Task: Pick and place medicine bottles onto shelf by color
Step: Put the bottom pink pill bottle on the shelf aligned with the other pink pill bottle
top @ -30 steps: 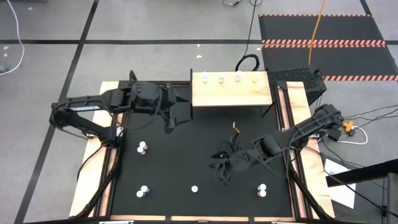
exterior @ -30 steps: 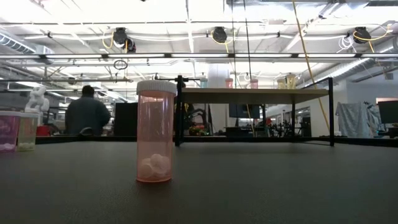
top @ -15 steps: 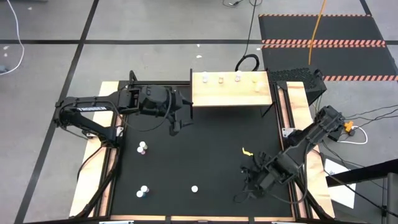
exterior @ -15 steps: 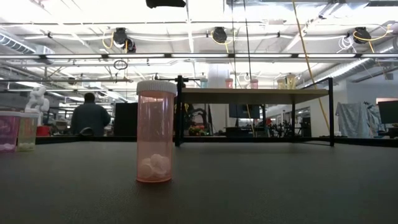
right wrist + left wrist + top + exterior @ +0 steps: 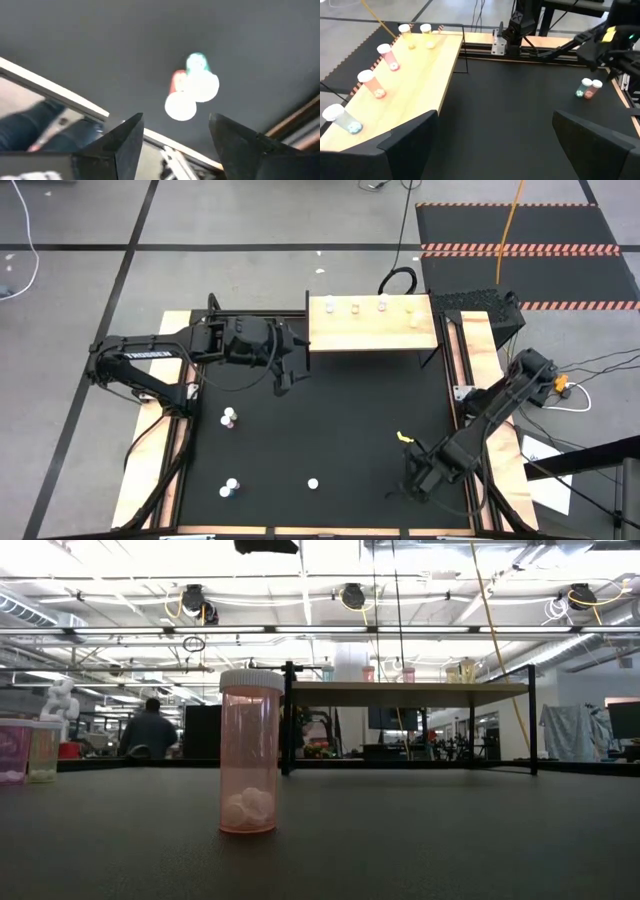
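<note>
**Right tool hangs over a pair of bottles near the table's front-right corner**

Down at the near right corner of the black table (image 5: 330, 430), the right tool (image 5: 175, 145) hangs over two small bottles that stand touching each other, one teal-bodied (image 5: 196, 62) and one reddish (image 5: 178, 82), both white-capped. Its fingers stand apart with nothing between them, and the pair lies just ahead of the gap, so I judge it is lining up for a pick; with the two bottles pressed together, taking one without nudging the other looks tricky.

At the far edge stands the shelf (image 5: 372, 332), a light-wood board on thin black legs. Five bottles sit in a row along it in the left wrist view: a bluish one (image 5: 342, 120), two pinkish ones (image 5: 372, 85) (image 5: 387, 56), then two yellow ones (image 5: 406, 36) (image 5: 426, 35). Like colours stand side by side, which fits the sorting.

The left tool (image 5: 490, 145) waits just beside the shelf's left end, fingers wide apart and empty, looking along the board.

More bottles wait on the table's left and front: a group at (image 5: 229, 418) the left, a pair at the front left, a single one at the front (image 5: 313, 483). The low view shows a pink bottle (image 5: 249, 752) close up, upright, with a few white pills lying at its bottom. A person (image 5: 150, 732) stands far back in the room.
</note>
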### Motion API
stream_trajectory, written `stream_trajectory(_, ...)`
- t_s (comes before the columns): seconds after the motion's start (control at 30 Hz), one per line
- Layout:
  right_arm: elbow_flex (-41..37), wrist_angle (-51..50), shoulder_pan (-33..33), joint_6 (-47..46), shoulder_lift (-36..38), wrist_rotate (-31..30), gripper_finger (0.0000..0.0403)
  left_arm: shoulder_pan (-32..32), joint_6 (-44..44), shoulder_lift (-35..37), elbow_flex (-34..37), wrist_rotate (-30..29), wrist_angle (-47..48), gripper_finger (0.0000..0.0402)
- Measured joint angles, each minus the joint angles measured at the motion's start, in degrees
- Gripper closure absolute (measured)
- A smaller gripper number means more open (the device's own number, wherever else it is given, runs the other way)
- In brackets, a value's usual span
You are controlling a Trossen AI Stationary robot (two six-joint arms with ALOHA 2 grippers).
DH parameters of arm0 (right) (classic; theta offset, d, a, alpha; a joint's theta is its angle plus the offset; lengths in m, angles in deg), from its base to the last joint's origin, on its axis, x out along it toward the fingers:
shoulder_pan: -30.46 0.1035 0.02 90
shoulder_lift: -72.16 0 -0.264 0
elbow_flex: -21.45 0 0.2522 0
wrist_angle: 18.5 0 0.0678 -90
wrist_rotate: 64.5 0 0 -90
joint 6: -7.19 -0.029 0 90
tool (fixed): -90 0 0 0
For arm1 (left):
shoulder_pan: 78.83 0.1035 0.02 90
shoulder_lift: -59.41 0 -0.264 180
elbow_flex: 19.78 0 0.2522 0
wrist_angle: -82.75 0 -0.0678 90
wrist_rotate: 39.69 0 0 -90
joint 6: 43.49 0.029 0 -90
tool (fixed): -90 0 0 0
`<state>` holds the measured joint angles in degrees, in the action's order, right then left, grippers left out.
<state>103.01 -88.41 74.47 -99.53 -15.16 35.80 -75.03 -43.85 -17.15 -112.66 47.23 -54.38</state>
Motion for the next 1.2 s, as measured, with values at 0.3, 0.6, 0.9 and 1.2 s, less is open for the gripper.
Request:
stream_trajectory(0.3, -4.84, 2.01, 0.16, -6.19, 3.58, -1.06, 0.0179, 1.59, 0.11, 0.00, -0.02, 0.00, -2.28, 0.0009)
stream_trajectory(0.6, -4.84, 1.37, 0.77, -7.61, 7.05, 0.20, 0.0179, 2.66, 0.53, 0.00, -0.02, 0.00, -1.89, 0.0009)
stream_trajectory(0.9, -4.82, 4.76, -3.46, 11.27, 7.22, -10.38, 0.0179, 2.94, 0.66, 0.11, -0.02, -0.02, -0.27, 0.0009)
stream_trajectory(1.2, -4.82, 6.19, -15.27, 43.64, 7.14, -16.85, 0.0179, 1.29, -6.92, 4.38, -0.09, -3.08, 8.14, 0.0009)
